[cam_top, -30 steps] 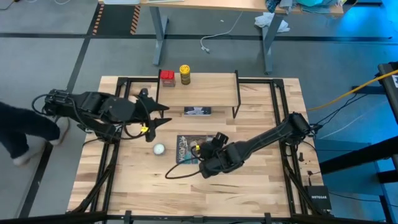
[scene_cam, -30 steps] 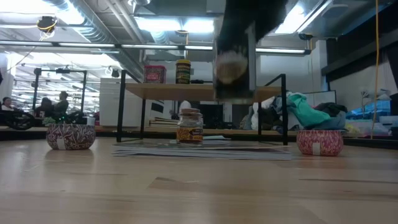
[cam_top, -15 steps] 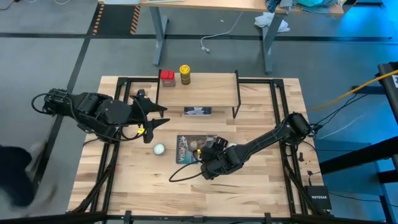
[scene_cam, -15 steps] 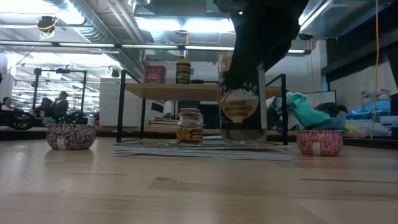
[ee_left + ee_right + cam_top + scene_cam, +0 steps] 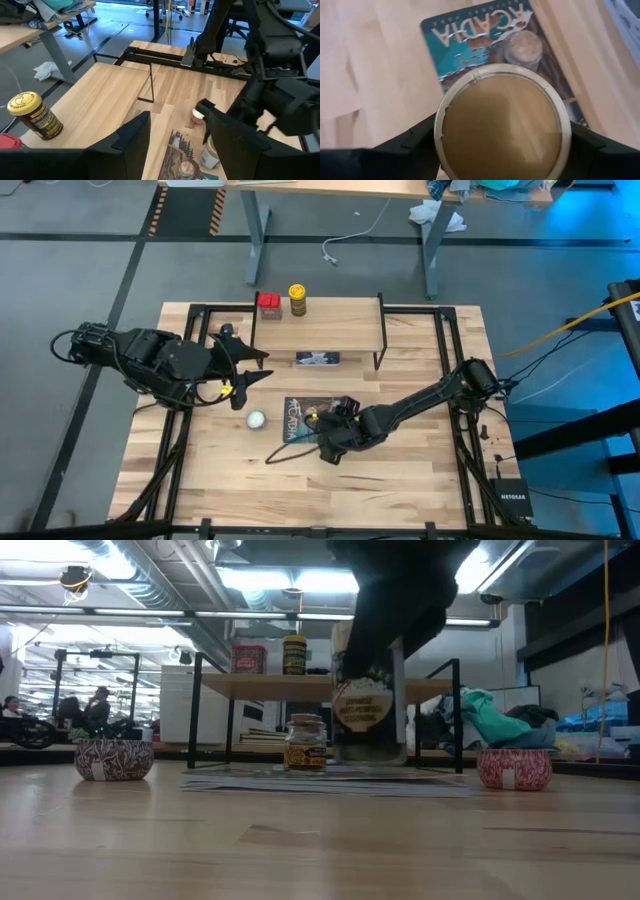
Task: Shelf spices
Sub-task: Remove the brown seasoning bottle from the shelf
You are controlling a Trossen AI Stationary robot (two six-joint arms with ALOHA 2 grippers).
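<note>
Right gripper (image 5: 330, 442) is clamped on the tan jar (image 5: 367, 700), fingers on either side of the lid in the right wrist view (image 5: 502, 122). Half a second ago the jar stood upright with its base at the book (image 5: 305, 420); now it is still upright, shifted toward the shelf's left side in the low view, base just above the book. The tiny jar (image 5: 305, 743) stands on the book, unchanged. Left gripper (image 5: 262, 365) hovers near the shelf's (image 5: 330, 330) left end, fingers apart and holding nothing, in the same place as before. The red tin (image 5: 268, 303) and the yellow jar (image 5: 297, 299) sit side by side on the shelf's left rear corner. A small patterned pot with a pale top stands just left of the book.
</note>
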